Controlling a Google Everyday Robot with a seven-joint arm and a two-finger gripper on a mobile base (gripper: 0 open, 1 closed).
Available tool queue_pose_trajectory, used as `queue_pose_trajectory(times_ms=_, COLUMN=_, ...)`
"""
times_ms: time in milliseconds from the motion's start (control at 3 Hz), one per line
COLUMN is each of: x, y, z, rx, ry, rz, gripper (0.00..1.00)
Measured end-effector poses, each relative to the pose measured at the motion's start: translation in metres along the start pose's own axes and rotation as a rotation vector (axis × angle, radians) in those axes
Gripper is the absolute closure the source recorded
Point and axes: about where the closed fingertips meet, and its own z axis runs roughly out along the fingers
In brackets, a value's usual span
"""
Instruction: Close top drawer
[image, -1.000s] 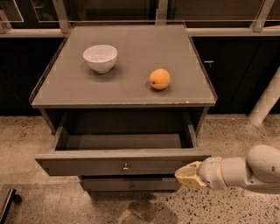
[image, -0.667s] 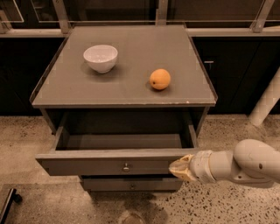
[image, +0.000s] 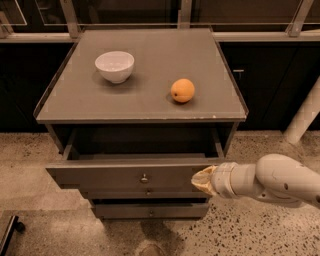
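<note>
The top drawer (image: 100, 175) is a wide grey-brown wooden drawer with a small round metal knob (image: 144, 178) at the centre of its front. It stands pulled out from the cabinet, its inside dark. My gripper (image: 201, 180) comes in from the right on a white arm (image: 280, 182). Its tan tip rests against the right end of the drawer front.
On the grey cabinet top (image: 150, 100) stand a white bowl (image: 114, 66) at the left and an orange (image: 182, 90) right of centre. Two narrower drawers (image: 150, 210) sit below. The floor (image: 260, 235) is speckled; a white post (image: 305, 117) stands at the right.
The drawer front has moved in toward the cabinet, and less of its inside shows. My gripper has moved with it along the right end of the front.
</note>
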Motion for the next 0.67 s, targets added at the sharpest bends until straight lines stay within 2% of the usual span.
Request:
queue_pose_trajectory(times_ms=333, x=0.000, y=0.000, z=0.000, rx=0.000, ry=0.000, rz=0.000, gripper=1.00)
queue_pose_trajectory(times_ms=667, x=0.007, y=-0.021, z=-0.013, rx=0.043, ry=-0.022, rz=-0.009, gripper=1.00)
